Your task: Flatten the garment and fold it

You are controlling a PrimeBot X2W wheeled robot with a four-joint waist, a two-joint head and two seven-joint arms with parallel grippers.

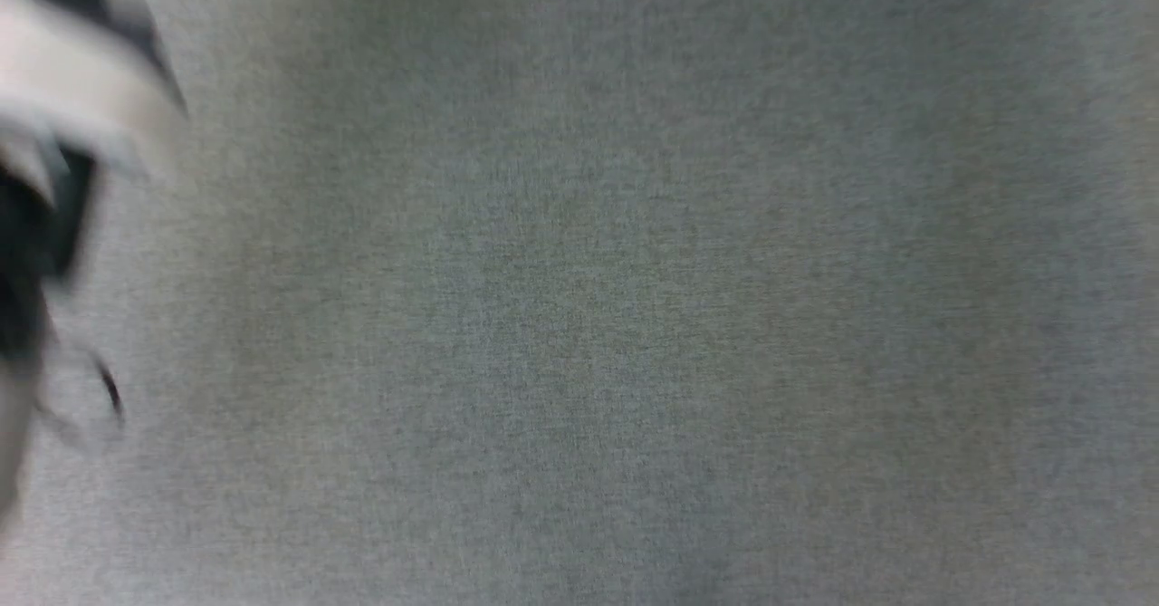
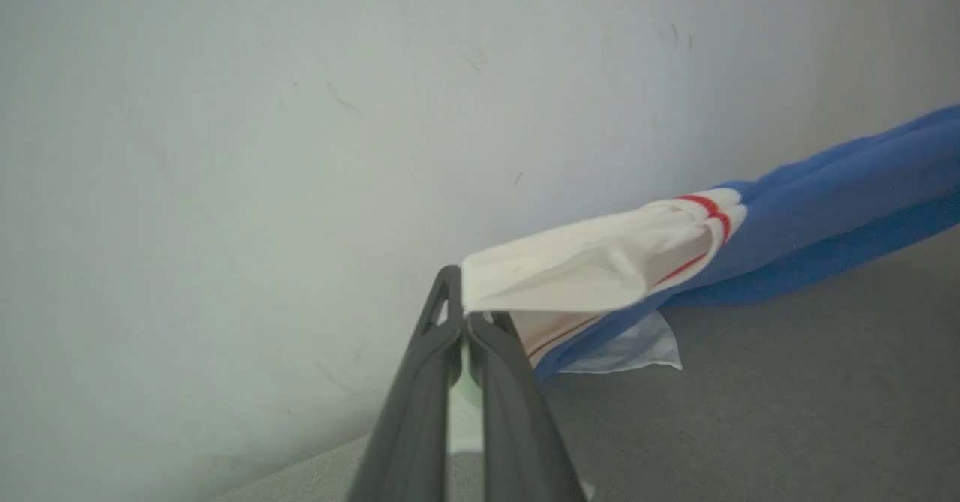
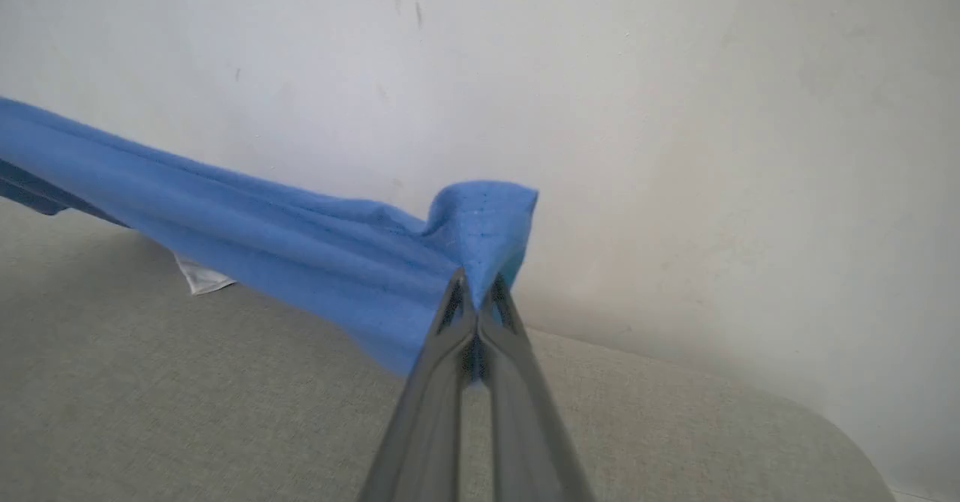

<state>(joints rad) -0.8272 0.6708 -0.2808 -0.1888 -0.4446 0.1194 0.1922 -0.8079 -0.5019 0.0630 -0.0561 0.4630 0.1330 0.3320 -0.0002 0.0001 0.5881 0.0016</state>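
The left gripper [image 2: 465,313] is pressed together on the white, red-striped sleeve of the bright blue jersey shirt [image 2: 825,209], and the right gripper [image 3: 476,296] pinches a blue corner. The shirt hangs stretched between them over the grey woven fabric surface [image 3: 225,412], its long axis running arm to arm. Laying it flat likely needs both arms to lower together.

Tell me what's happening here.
The robot holds a blue shirt strung between its two hands, above a grey cloth surface and in front of a pale wall. The left hand is shut on the white, red-striped sleeve. The right hand is shut on a blue corner. The shirt is bunched into a band, not yet laid flat or folded.
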